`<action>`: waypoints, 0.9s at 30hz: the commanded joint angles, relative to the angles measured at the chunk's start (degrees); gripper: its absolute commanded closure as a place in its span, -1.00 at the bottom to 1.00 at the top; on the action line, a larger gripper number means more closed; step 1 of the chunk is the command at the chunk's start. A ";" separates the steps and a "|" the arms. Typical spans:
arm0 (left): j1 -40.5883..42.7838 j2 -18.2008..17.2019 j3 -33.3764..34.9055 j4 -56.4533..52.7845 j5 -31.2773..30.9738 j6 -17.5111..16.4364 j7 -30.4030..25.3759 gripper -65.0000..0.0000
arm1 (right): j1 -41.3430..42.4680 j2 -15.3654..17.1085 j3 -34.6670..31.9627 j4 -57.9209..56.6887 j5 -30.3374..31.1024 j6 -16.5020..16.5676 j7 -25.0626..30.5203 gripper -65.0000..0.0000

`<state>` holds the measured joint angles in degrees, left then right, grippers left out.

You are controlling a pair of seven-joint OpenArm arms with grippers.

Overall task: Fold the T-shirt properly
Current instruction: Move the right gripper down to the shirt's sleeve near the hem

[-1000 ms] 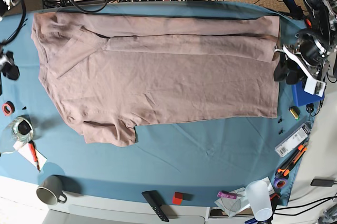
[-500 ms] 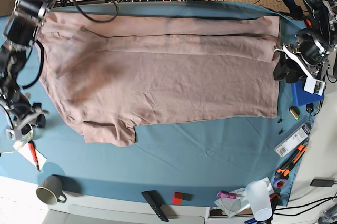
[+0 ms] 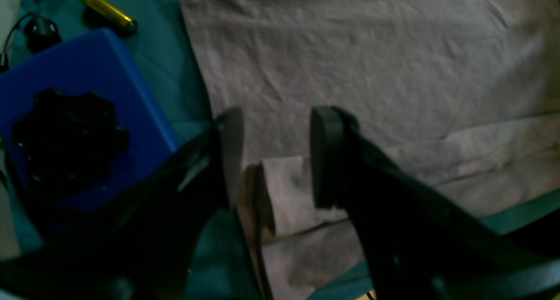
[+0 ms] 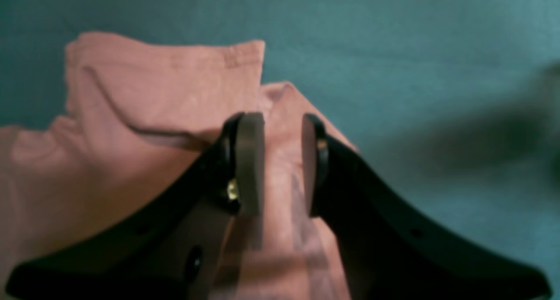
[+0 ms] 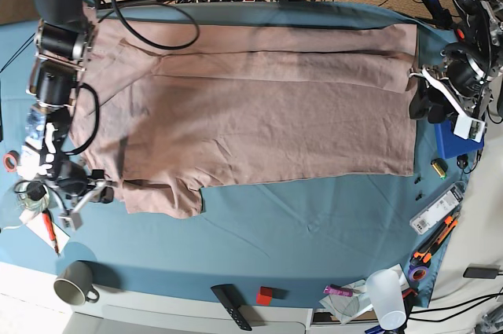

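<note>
The T-shirt lies spread flat across the far half of the teal surface. The right pincer, fingers spread, hovers over the sleeve at the shirt's near-left corner. The left pincer, also spread, hovers high above the shirt's right edge, beside a blue box.

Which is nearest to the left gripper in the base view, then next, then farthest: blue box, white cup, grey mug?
From the left gripper, at the T-shirt's right edge:
1. Blue box, just below and beside it at the table's right edge.
2. White cup, at the front right corner.
3. Grey mug, far across at the front left corner.
</note>
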<state>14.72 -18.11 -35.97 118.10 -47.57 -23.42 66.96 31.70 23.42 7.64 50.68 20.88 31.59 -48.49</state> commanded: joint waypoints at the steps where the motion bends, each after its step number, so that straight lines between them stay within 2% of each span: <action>1: -0.24 -0.79 -0.22 0.74 -0.61 -0.04 -0.92 0.21 | 1.38 0.59 0.22 0.92 -0.55 -0.11 2.27 0.52; 7: -0.26 -0.79 -0.22 0.74 -0.66 -0.04 -0.92 0.21 | 1.18 -2.03 0.22 -1.95 -2.80 -0.28 3.52 0.52; 13: -0.26 -0.79 -0.22 0.74 -0.68 -0.04 -0.96 0.21 | 1.33 -2.80 0.22 -5.38 -2.97 0.76 3.93 0.54; 18: -0.26 -0.79 -0.22 0.74 -0.66 -0.04 -0.92 0.21 | 1.68 -2.75 0.24 -5.35 -2.93 0.63 3.19 1.00; 23: -0.26 -0.79 -0.22 0.74 -0.66 -0.04 -0.94 0.21 | 1.64 -2.75 0.33 -5.27 -1.53 -1.33 -2.16 1.00; 27: -0.26 -0.79 -0.22 0.74 -0.66 -0.04 -0.94 0.21 | 1.60 -2.62 0.33 -2.95 -0.92 -2.05 -4.11 1.00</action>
<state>14.72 -18.11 -35.97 118.10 -47.42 -23.42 67.02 31.86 19.97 7.81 46.81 19.86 29.56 -52.69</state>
